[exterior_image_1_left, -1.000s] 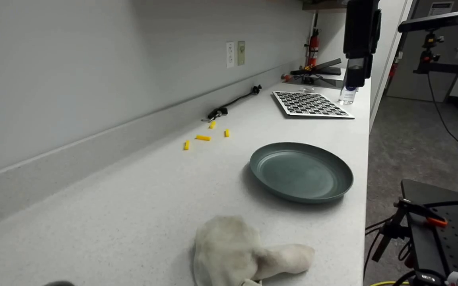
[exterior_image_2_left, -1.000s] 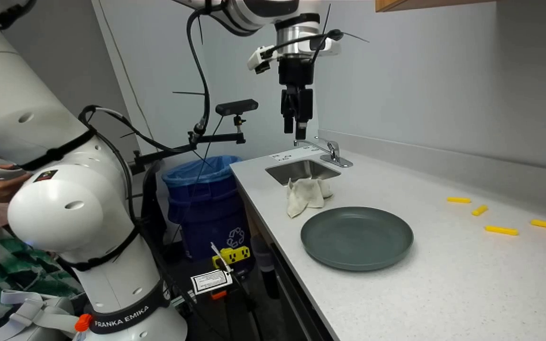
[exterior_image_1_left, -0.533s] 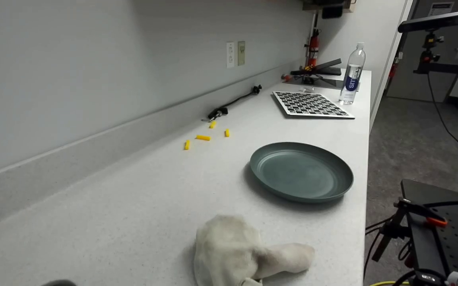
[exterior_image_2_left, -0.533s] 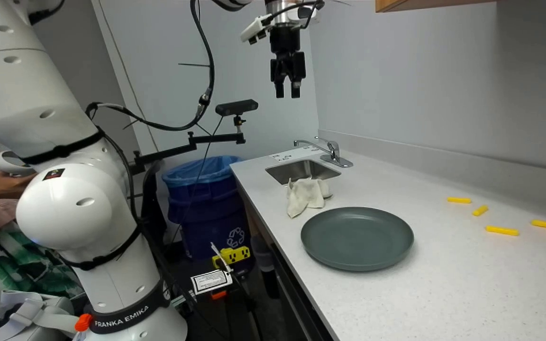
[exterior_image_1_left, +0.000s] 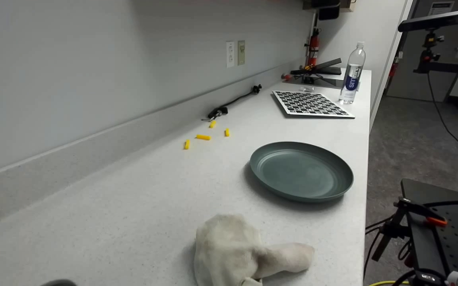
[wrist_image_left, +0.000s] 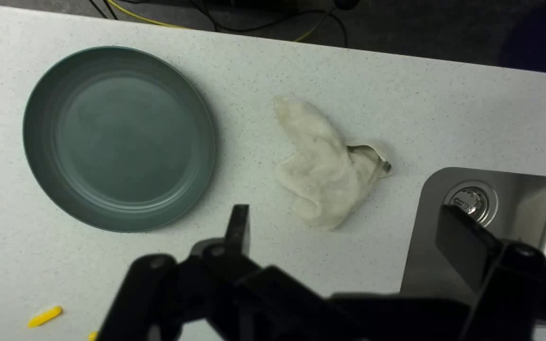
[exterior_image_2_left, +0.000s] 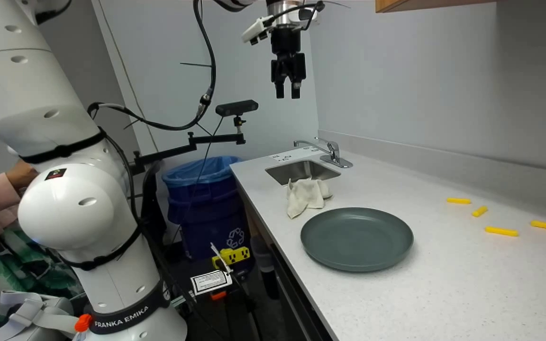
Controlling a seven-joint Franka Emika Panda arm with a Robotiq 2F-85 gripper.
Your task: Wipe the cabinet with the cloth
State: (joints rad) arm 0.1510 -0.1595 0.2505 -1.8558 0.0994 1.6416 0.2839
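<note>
I'm looking over a white speckled table [exterior_image_2_left: 420,298] bearing a round dark-green plate [exterior_image_2_left: 357,240]. I have the black two-fingered gripper [exterior_image_2_left: 287,92] hanging well above plate level, fingers wide apart, grasping nothing. The crumpled off-white fabric cloth [wrist_image_left: 330,175] lies near the plate, not touching; four short yellow sticks [exterior_image_2_left: 501,231] lie farther from the plate.

Pale wall [exterior_image_2_left: 420,85], dark floor [exterior_image_1_left: 398,135]

My feed shows the wall, partly shadowed, along the back edge of the counter [exterior_image_2_left: 443,293], and the floor past its front edge. I see a door [exterior_image_1_left: 412,85] beyond the far front corner.
</note>
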